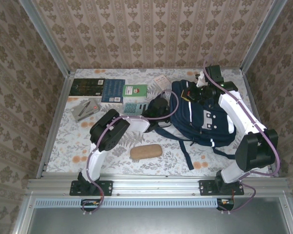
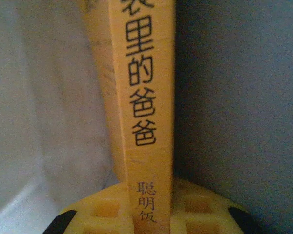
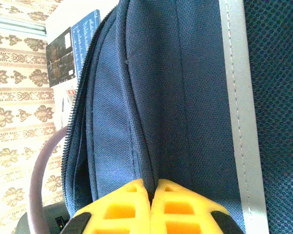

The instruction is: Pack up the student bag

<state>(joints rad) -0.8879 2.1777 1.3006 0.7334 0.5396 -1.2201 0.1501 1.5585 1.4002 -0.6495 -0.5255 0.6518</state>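
On the right half of the flowered surface (image 1: 63, 146), seen from above, lies the student bag (image 1: 205, 117), its top toward the left. At the left wrist, the left hand (image 2: 149, 207) clamps a yellow book (image 2: 141, 97), spine facing the camera. At the right wrist, the right hand (image 3: 150, 195) pinches a fold of the bag's navy fabric.

The student bag (image 1: 195, 124) blocks the right side; open table (image 1: 63, 141) surrounds the pouch (image 1: 146, 151).
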